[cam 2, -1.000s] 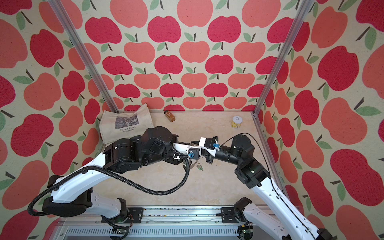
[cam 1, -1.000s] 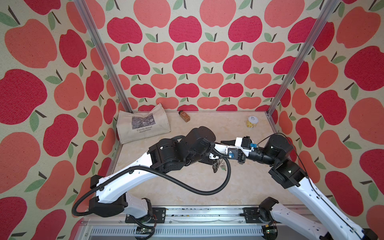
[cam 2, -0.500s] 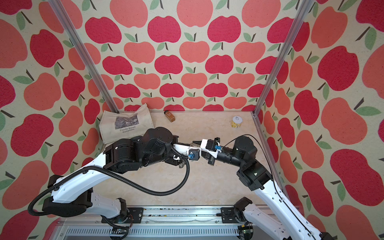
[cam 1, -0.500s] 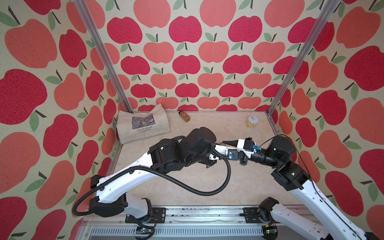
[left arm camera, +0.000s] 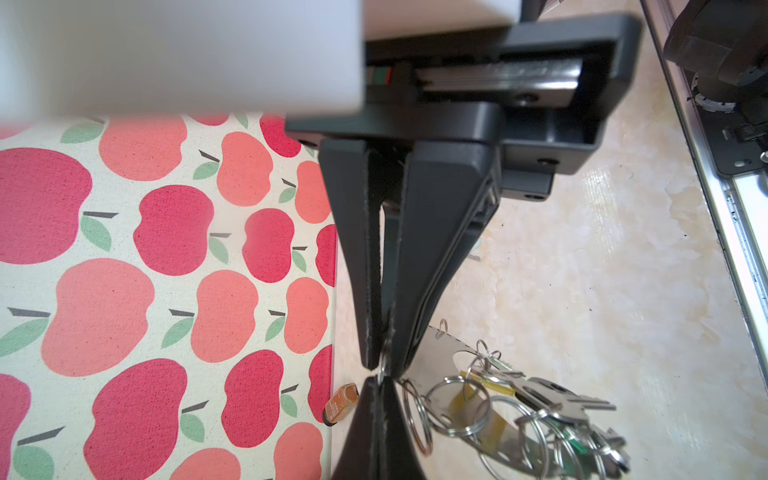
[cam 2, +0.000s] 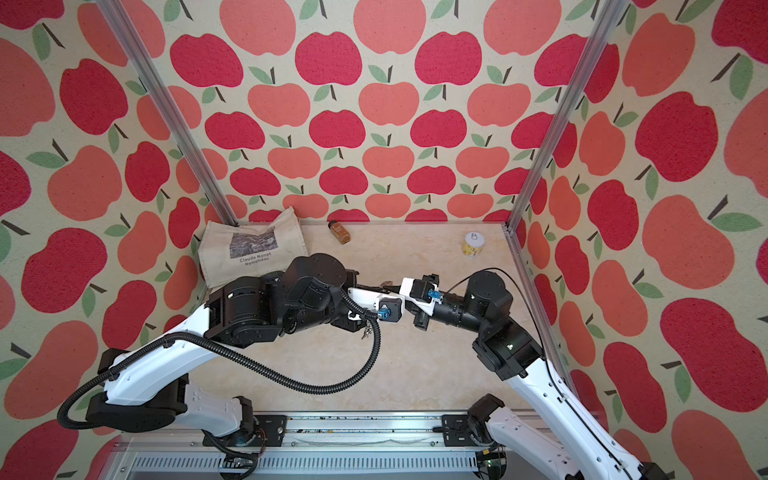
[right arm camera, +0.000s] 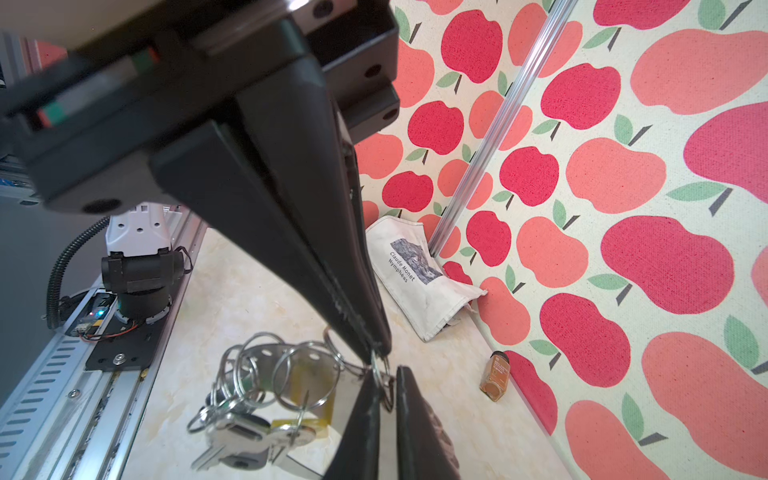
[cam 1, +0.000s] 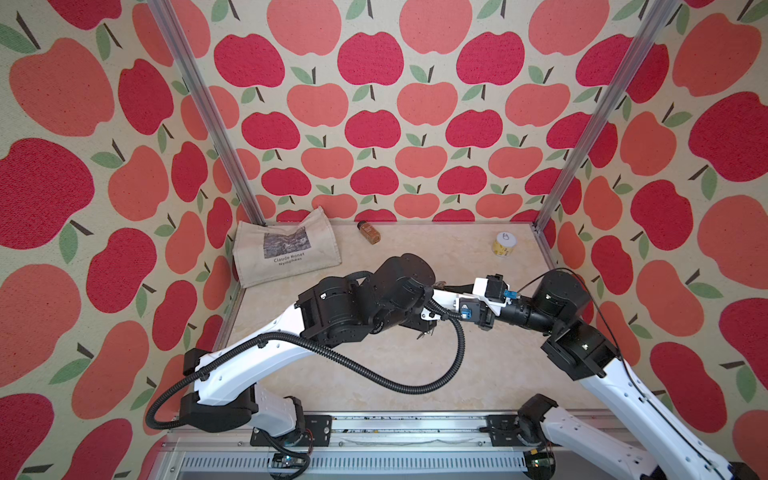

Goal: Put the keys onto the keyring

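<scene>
1. The table (cam 1: 415, 374) is a pale marbled surface, and both arms meet over its middle.
2. A canvas bag (cam 1: 286, 253) lies in the far left corner.
3. The left gripper (left arm camera: 380, 365) has its jaws pressed together at the tips, clamped on the keyring's ringed edge.
4. The right gripper (right arm camera: 376, 353) faces it tip to tip, jaws nearly closed. Its tips touch one small split ring (whether they actually pinch it, I cannot tell).
5. The keyring (left arm camera: 440, 357) is a flat grey plate held just beside the left fingers, with its split rings fanning out.
6. The keys (left arm camera: 557, 399) are silvery and hang bunched from those rings. A pale yellow tag shows among them.
7. A small can (cam 1: 505, 244) stands far right.
8. A brown spice bottle (cam 1: 369, 232) lies by the back wall.
</scene>
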### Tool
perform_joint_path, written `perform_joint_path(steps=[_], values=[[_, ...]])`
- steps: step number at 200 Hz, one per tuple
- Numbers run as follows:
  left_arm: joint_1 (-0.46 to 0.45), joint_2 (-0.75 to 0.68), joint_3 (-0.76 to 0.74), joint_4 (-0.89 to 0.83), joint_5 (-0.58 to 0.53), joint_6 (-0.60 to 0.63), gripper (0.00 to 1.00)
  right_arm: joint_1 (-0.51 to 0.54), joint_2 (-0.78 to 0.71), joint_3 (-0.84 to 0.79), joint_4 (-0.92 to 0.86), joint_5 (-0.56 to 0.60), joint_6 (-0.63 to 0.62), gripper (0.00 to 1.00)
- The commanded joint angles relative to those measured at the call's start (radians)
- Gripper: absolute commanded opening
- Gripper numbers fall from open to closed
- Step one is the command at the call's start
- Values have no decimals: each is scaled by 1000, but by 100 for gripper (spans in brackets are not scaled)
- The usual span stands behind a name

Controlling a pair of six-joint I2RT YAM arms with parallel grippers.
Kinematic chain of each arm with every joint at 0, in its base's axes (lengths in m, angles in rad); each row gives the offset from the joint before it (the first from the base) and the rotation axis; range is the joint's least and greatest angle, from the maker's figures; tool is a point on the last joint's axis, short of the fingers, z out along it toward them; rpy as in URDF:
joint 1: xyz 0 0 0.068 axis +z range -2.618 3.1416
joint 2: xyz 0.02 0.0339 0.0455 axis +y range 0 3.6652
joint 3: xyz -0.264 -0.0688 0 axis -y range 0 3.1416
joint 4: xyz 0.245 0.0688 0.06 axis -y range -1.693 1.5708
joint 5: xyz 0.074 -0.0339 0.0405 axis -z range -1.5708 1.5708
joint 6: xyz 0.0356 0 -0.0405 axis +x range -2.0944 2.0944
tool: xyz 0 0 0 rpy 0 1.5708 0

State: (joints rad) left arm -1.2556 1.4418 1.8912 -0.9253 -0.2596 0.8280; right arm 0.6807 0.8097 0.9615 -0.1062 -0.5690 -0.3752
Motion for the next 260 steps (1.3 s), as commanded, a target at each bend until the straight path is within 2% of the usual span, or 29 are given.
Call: perform_joint_path(steps=[1, 14, 59, 73, 84, 101, 122, 148, 177, 211, 260], values=[[-11, 8, 29, 2, -9, -17, 0, 3, -5, 26, -4, 21, 6, 5], [-11, 7, 27, 2, -10, -15, 0, 3, -7, 28, -3, 21, 7, 0], [-8, -6, -5, 45, -46, -28, 0, 2, -30, 9, 36, 28, 23, 0], [0, -22, -23, 84, -64, -52, 20, -6, -42, -10, 73, 23, 38, 0], [12, -39, -31, 105, -57, -80, 32, -13, -52, -25, 103, 18, 55, 0], [33, -68, -47, 129, -24, -120, 37, -25, -68, -56, 166, -1, 79, 0], [55, -86, -61, 150, 16, -155, 37, -38, -77, -93, 251, -51, 112, 0], [71, -96, -73, 165, 70, -176, 31, -54, -84, -137, 374, -99, 164, 0], [71, -99, -72, 158, 148, -200, 25, -68, -89, -177, 485, -94, 232, 0], [73, -107, -76, 144, 226, -235, 24, -80, -93, -199, 559, -86, 276, 0], [73, -106, -93, 160, 224, -236, 23, -83, -81, -191, 586, -117, 303, 0]])
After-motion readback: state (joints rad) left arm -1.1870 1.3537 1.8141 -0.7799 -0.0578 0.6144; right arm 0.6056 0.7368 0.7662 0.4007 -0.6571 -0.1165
